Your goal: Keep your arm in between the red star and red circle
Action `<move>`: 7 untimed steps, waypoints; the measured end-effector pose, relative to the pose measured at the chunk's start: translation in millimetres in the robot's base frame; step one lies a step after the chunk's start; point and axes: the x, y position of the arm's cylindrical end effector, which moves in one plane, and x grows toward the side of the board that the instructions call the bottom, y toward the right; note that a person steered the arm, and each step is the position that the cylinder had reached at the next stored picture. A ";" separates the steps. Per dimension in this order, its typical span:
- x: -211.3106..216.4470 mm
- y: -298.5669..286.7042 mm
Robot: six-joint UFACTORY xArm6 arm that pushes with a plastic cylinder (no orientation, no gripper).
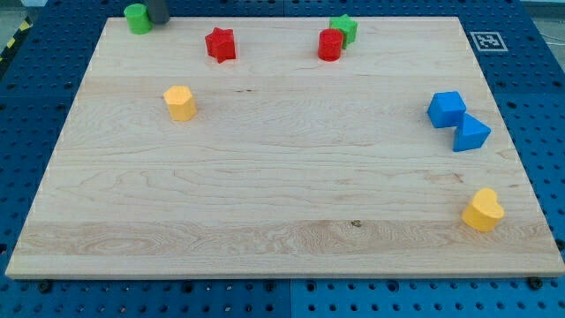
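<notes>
The red star (220, 44) lies near the view's top, left of centre. The red circle (330, 45) lies to its right, also near the top, touching a green star (345, 27) just behind it. My tip (159, 20) is at the board's top left edge, right beside a green cylinder (137, 18). The tip is left of the red star, outside the gap between the red star and the red circle.
A yellow hexagon block (179, 102) sits at the left. A blue cube (447, 109) and a blue triangle (471, 133) touch at the right. A yellow heart (483, 210) is at the lower right. A printed marker (486, 41) is at the board's top right corner.
</notes>
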 end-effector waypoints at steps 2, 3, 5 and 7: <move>17.3 70.2; 17.3 73.0; 17.3 102.7; 54.3 171.2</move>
